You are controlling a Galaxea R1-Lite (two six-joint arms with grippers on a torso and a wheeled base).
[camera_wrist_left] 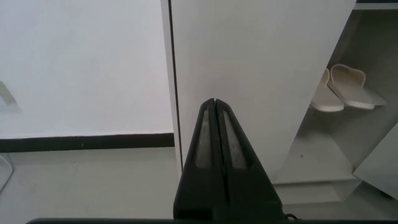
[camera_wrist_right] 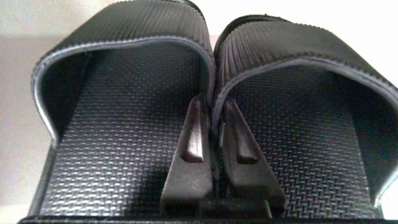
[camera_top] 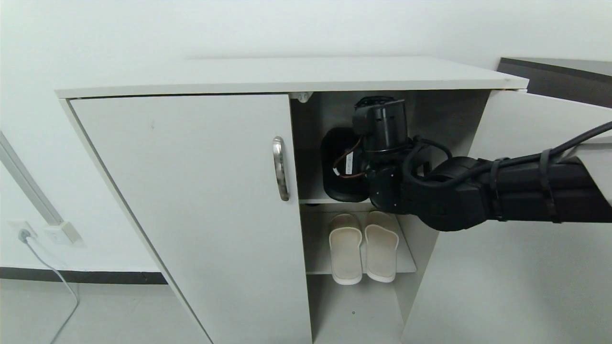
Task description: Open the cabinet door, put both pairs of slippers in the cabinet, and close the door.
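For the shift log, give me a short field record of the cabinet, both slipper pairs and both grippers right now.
cabinet: left door shut, right door open
white slippers: side by side on the lower shelf
black slippers: at the upper shelf, inner edges pinched together by the right gripper
right gripper: inside the cabinet, shut on the black slippers
left gripper: shut, empty, outside, facing the left door
left to do: release black slippers, close right door

Home hallway: shoe cabinet, slippers.
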